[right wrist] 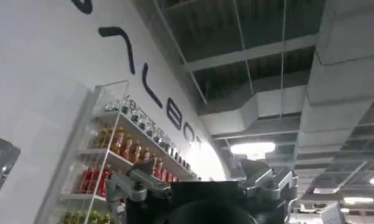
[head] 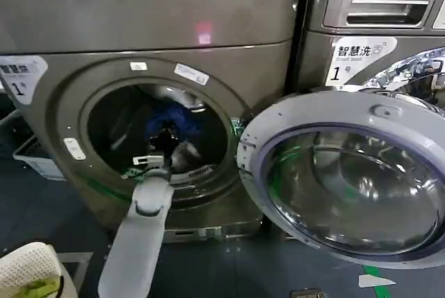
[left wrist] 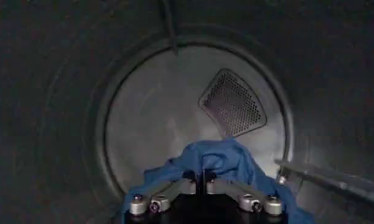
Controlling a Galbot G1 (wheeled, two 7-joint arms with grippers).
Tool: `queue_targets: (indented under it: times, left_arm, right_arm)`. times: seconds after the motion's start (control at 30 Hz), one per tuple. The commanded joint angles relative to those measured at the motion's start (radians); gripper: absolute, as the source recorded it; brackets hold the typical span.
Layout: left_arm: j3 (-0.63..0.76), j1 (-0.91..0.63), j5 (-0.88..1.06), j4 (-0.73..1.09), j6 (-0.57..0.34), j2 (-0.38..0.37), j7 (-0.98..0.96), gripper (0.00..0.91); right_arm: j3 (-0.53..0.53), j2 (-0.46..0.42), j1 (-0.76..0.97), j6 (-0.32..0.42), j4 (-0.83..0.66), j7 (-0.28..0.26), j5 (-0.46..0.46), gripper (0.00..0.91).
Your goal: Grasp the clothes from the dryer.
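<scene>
Fingers on our left hand (left wrist: 202, 182) look drawn in around a fold of the blue clothes (left wrist: 220, 159), though from the wrist camera we can't be fully sure the fabric is actually pinched and not just bunched against them. That hand is deep inside the dryer (head: 160, 27), arm reaching in through the round drum mouth (head: 156, 135), and the blue garment sits low in the drum, heaped just in front of the fingers with the back wall and its perforated vent (left wrist: 231, 102) well behind it. From the head camera, the blue cloth shows just past the hand, and the glass door (head: 348, 183) is swung wide open to the robot's right, so nothing blocks the way out. We'd call this the grasp step itself, about midway through the job. Next move, as we see it: confirm the grip holds, then pull straight back through the mouth without snagging cloth on the rim. Our right hand (right wrist: 202, 189) is parked away from the machine, pointed up toward the ceiling, fingers spread apart.
</scene>
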Motion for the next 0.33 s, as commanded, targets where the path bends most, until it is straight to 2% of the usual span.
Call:
queue_targets:
  times: [0.03,0.33]
  left_arm:
    - [0.004,0.007,-0.005,-0.013,0.003,-0.004,-0.011,0.000]
    - [0.013,0.008,-0.005,-0.011,0.006,-0.004,-0.010,0.000]
  right_arm:
    - [0.012,-0.001,-0.006,-0.009,0.001,0.001,0.000,0.907]
    - [0.020,0.002,-0.015,-0.015,0.008,0.002,0.003,0.907]
